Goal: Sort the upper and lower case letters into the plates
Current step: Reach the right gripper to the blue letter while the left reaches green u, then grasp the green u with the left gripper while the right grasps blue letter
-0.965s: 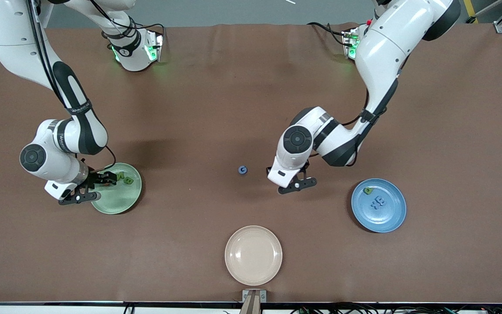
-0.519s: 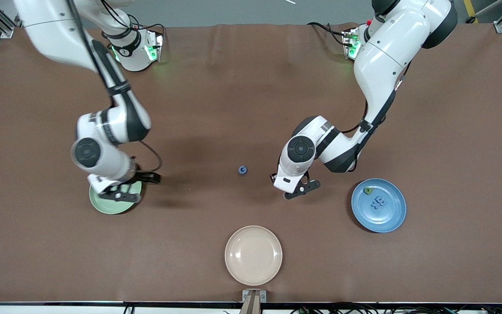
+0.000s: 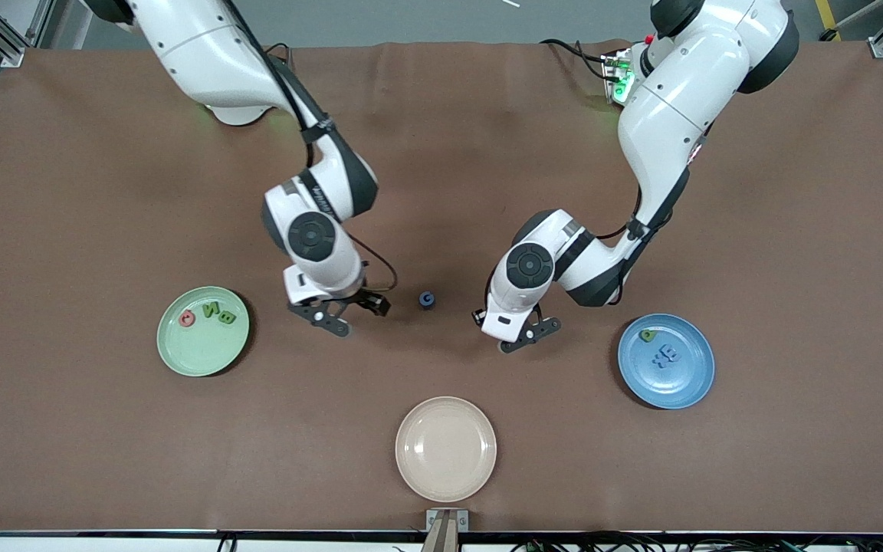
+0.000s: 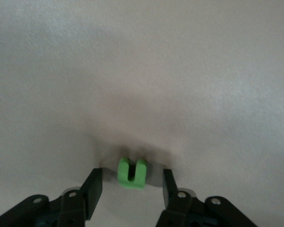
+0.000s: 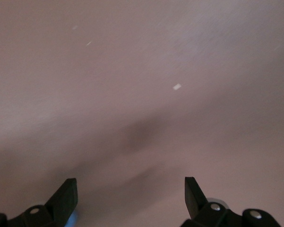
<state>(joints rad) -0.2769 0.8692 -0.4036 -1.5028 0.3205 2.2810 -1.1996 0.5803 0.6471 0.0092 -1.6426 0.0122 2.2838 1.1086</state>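
A green letter u (image 4: 132,172) lies on the brown table between the fingers of my left gripper (image 4: 132,182). The jaws are open, with a gap on each side of the letter. In the front view the left gripper (image 3: 530,335) hides the u. A blue G (image 3: 427,300) lies on the table between the two grippers. My right gripper (image 3: 353,316) hangs wide open and holds nothing (image 5: 130,188), beside the G toward the pale green plate (image 3: 181,356). That plate holds a pink Q (image 3: 187,317), a green N (image 3: 211,310) and a B (image 3: 227,317). The blue plate (image 3: 690,383) holds a green p (image 3: 648,335) and blue letters (image 3: 667,355).
A beige plate (image 3: 446,448) with nothing in it sits nearest the front camera, at the table's middle. Both arms reach in from the top of the front view, and their elbows stand above the table's middle band.
My right arm has swung away from the pale green plate to the table's middle, beside the blue G, uncovering that plate's letters. My left gripper has come down and partly closed.
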